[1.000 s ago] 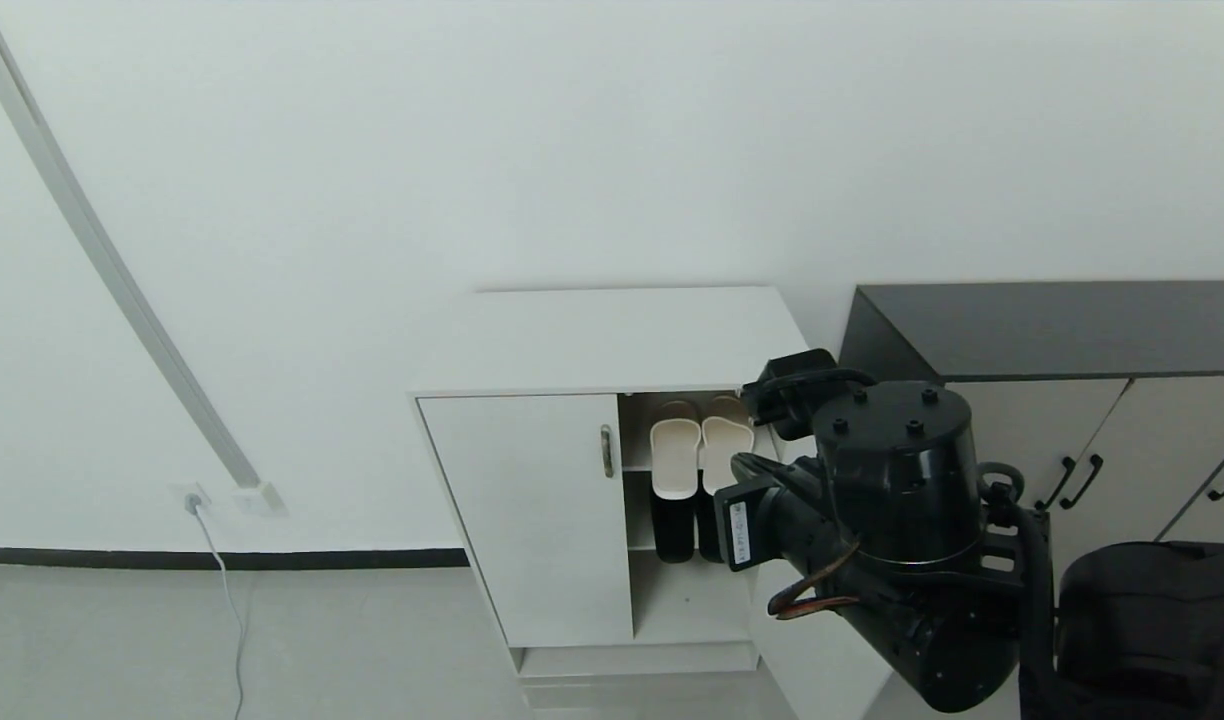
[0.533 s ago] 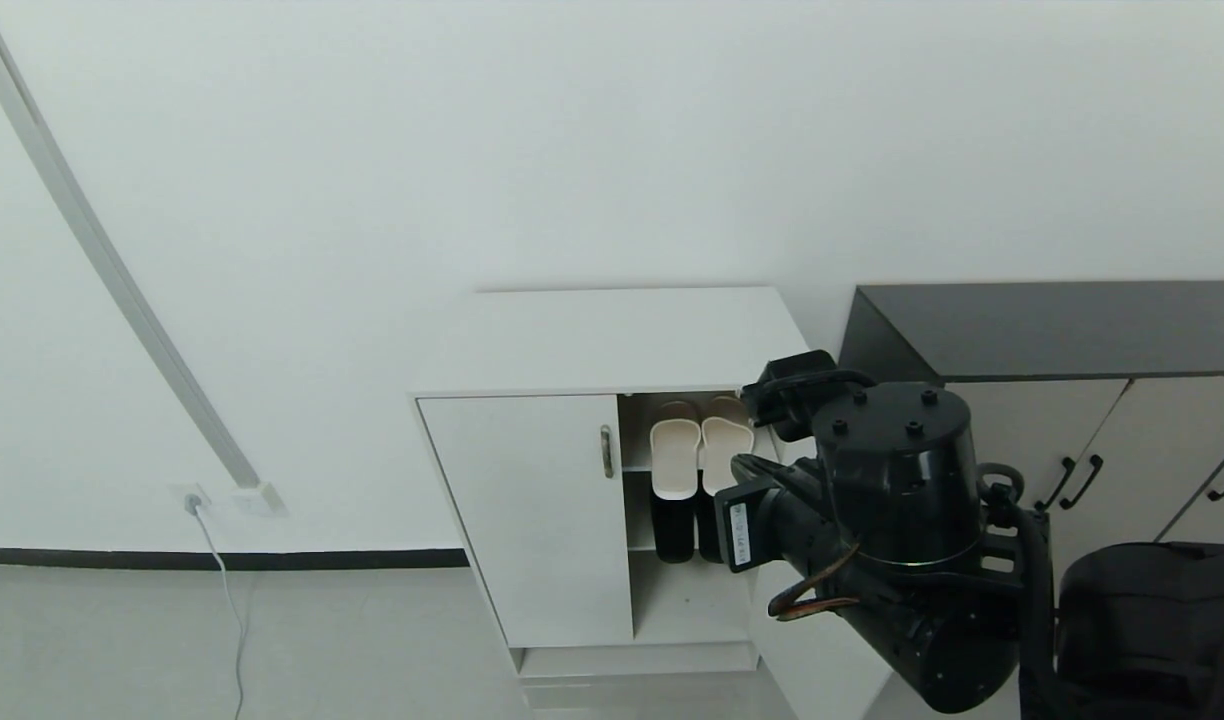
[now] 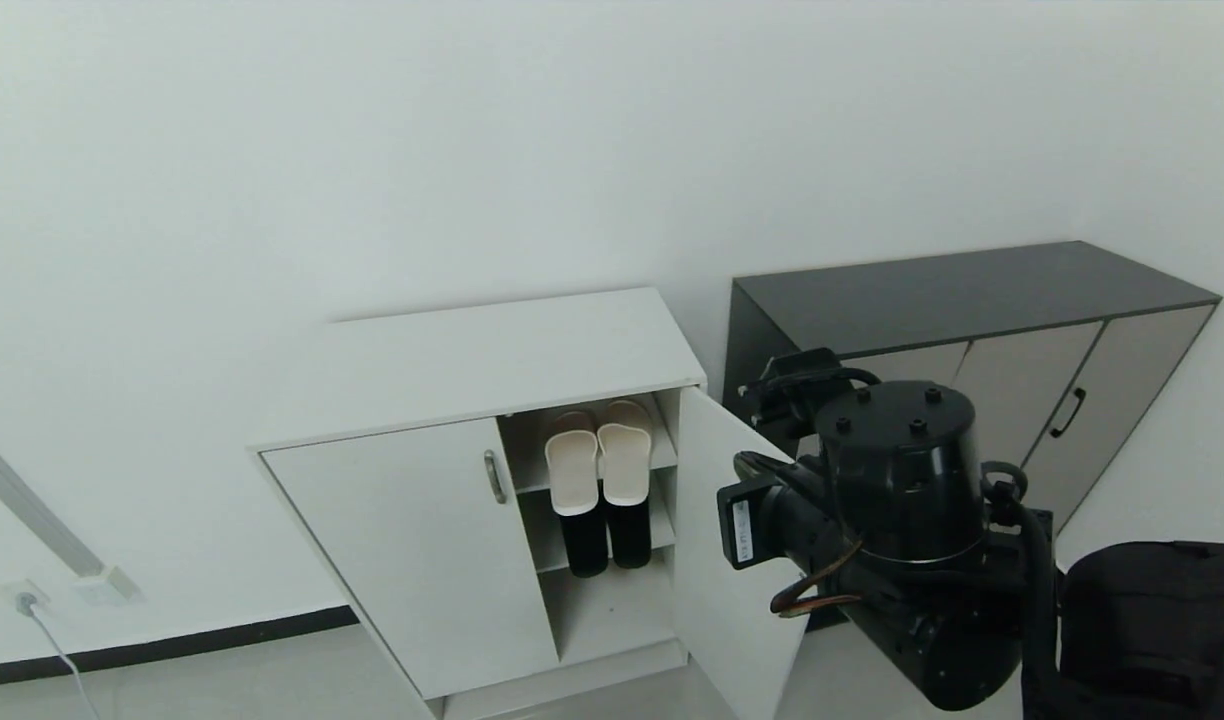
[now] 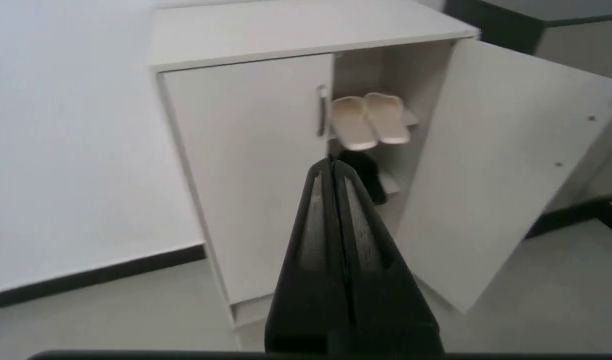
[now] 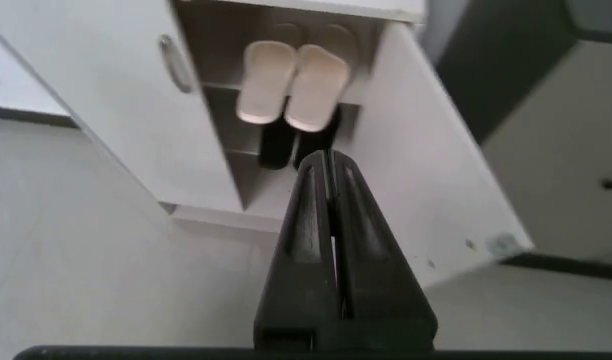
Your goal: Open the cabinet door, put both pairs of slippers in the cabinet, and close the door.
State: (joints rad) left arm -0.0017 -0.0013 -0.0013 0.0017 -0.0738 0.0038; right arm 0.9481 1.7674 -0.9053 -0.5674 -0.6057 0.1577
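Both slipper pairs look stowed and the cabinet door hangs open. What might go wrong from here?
1. The beige slippers and black slippers appear to overhang their shelves. The closing door may catch them, leaving it ajar or knocking a pair out.
2. The right end effector is shut and apart from the door, facing its flat inner panel. A push there could slide off.
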